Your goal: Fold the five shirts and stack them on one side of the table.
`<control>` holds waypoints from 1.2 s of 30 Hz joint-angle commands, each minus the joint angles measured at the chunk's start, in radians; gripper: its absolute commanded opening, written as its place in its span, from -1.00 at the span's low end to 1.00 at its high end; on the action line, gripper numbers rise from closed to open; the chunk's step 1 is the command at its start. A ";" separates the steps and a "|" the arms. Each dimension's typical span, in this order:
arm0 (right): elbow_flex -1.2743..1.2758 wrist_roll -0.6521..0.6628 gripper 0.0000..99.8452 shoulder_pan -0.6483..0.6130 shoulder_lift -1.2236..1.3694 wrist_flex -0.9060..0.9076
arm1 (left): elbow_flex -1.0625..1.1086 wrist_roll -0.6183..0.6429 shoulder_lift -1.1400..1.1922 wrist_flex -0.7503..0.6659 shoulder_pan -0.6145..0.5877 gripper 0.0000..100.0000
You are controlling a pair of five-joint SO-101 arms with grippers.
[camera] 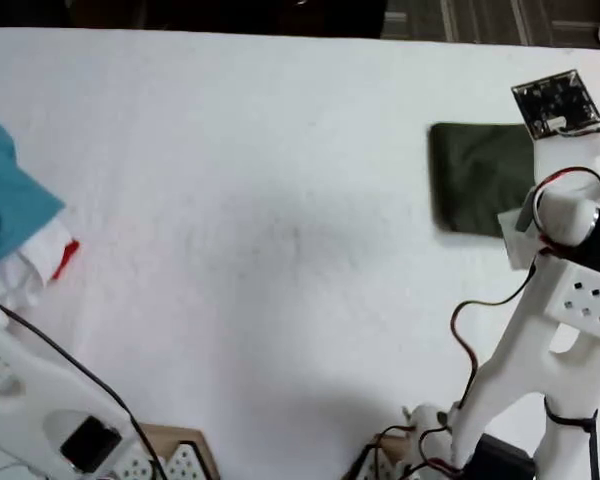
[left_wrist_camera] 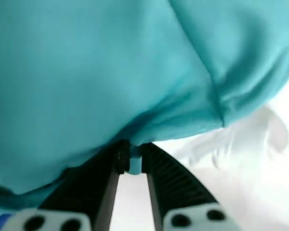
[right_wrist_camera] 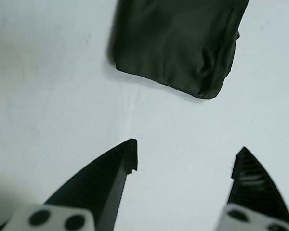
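The left hand (left_wrist_camera: 130, 161) was closed on a fold of the teal shirt (left_wrist_camera: 111, 72), which lay at the left edge of the surface (camera: 260, 200) in the high view, over a white shirt (camera: 35, 268). The right hand (right_wrist_camera: 188, 149) hung wide open and empty, near the folded green shirt (right_wrist_camera: 178, 43) lying flat on the surface's right side

Robotics lab bench: white-covered table (camera: 280, 200), bare circuit board (camera: 550, 103), loose wiring (camera: 461, 335).
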 commanded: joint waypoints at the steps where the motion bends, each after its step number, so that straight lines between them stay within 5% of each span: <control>1: 0.026 -0.011 -0.39 -0.008 -0.033 0.022 | -0.131 0.037 -0.015 0.040 0.028 -0.95; 13: 0.454 -0.097 -0.39 -0.008 -0.440 -0.064 | -0.326 0.209 -0.301 0.041 0.204 -0.95; 22: 0.984 -0.100 -0.39 0.004 -0.771 -0.257 | -0.326 0.362 -0.666 0.041 0.631 -0.95; 30: 1.089 -0.092 -0.39 0.127 -0.866 -0.346 | -0.326 0.440 -0.822 0.041 1.002 -0.95; 36: 1.165 -0.100 -0.39 0.124 -0.866 -0.394 | -0.315 0.460 -0.841 0.041 1.131 -0.95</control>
